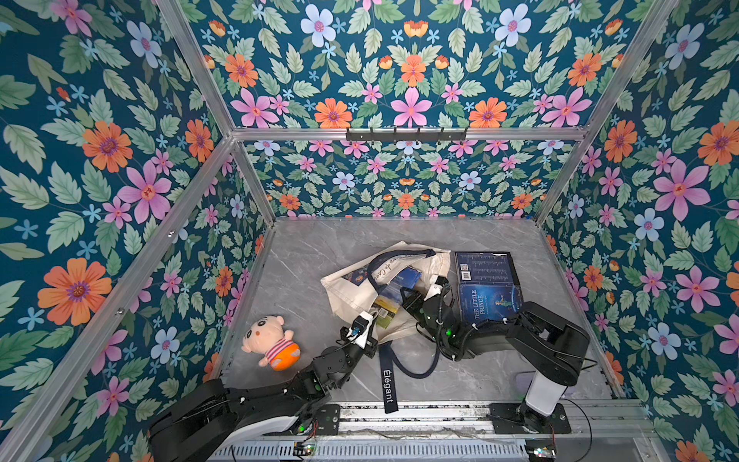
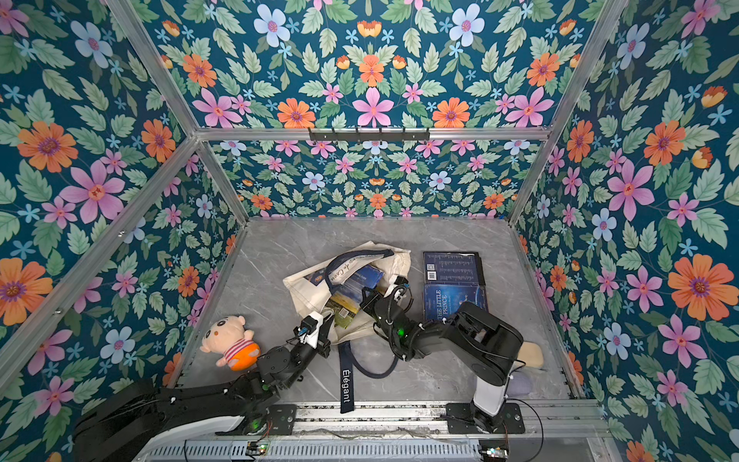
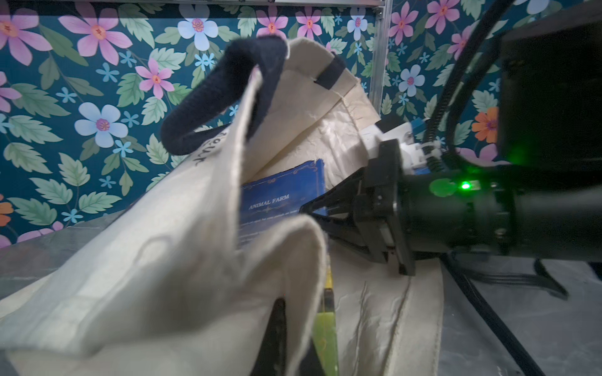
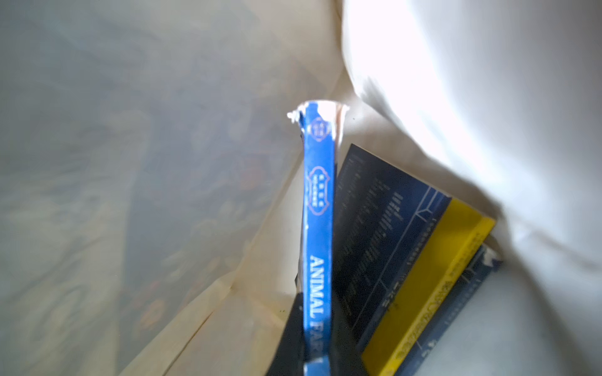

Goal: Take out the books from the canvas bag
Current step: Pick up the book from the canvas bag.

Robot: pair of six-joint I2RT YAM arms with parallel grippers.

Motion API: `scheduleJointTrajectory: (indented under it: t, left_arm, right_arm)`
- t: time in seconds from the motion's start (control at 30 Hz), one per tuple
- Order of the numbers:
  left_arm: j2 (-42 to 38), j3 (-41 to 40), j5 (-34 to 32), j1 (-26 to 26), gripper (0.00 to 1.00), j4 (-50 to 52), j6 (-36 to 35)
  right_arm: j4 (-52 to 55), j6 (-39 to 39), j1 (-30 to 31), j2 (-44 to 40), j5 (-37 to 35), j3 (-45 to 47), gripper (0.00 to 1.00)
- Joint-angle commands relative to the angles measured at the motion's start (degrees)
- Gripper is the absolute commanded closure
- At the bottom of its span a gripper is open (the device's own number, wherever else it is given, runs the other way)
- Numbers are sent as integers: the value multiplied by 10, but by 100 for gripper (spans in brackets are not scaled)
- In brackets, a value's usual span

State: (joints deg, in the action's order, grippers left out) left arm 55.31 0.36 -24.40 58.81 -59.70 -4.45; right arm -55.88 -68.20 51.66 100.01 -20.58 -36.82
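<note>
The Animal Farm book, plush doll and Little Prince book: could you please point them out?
Animal Farm book (image 3: 283,190): left wrist view, on its blue cover.
Plush doll (image 1: 278,347): in a top view, on its striped shirt.
Little Prince book (image 1: 490,300): in a top view, on its front cover.

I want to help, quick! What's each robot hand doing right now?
Left gripper: shut on the canvas bag.
Right gripper: shut on the blue Animal Farm book.

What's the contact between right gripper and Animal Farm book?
Touching. The right wrist view shows the right gripper shut on the Animal Farm book, dark jaws pressing both sides of its spine.
</note>
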Motion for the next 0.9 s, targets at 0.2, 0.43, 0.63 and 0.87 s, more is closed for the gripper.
scheduleJointTrajectory:
  t: [0.2,0.43,0.63,0.87]
  left_arm:
    - [28,-12,-73,-1,100,-41,10]
    - [28,-11,-102,-1,100,-35,12]
    - [27,-11,-116,-1,100,-34,14]
    - [28,-12,-130,-1,100,-38,14]
  right_arm:
    - [-56,62,10,-79,-14,42,100]
    - [-52,88,12,-150,-3,80,100]
    - [-10,115,18,-233,3,102,100]
    - [106,148,22,-390,-13,131,100]
